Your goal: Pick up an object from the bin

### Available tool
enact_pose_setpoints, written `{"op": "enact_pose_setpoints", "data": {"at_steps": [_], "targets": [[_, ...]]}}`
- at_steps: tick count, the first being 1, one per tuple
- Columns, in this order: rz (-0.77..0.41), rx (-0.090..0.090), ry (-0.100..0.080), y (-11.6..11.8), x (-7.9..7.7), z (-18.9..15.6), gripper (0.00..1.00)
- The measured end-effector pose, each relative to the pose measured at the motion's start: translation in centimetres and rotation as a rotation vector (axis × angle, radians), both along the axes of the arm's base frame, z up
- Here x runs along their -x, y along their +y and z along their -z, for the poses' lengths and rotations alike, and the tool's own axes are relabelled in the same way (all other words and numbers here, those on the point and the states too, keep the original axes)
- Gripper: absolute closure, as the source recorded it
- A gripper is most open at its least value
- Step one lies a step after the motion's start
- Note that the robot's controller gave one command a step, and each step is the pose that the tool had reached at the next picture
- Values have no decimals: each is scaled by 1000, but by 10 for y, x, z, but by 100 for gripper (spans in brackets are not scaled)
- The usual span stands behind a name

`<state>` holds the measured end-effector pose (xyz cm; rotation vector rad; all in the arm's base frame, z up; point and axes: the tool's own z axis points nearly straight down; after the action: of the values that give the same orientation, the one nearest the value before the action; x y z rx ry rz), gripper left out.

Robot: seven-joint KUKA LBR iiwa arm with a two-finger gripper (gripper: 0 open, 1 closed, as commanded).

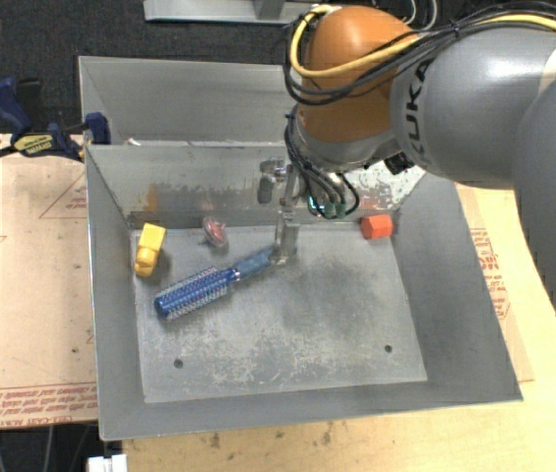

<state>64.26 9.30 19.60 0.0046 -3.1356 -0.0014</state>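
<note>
A blue hairbrush (207, 285) lies slanted on the bin floor, bristle head at the lower left, handle pointing up and right. My gripper (283, 254) hangs under the orange dome with a fingertip down at the end of the brush's handle, touching or just above it. A yellow block (149, 248) lies near the left wall. A small pinkish thing (216, 230) sits by the back wall, left of the gripper. To the right of the gripper, an orange cube (377, 226) rests at the back wall.
The arm comes in from the upper right and covers the bin's back right corner. The front half of the bin floor is bare grey metal.
</note>
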Motion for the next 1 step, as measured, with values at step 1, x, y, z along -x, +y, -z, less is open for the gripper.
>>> {"op": "enact_pose_setpoints", "data": {"at_steps": [1], "targets": [[-217,-2,-3,35,17,54,0]]}}
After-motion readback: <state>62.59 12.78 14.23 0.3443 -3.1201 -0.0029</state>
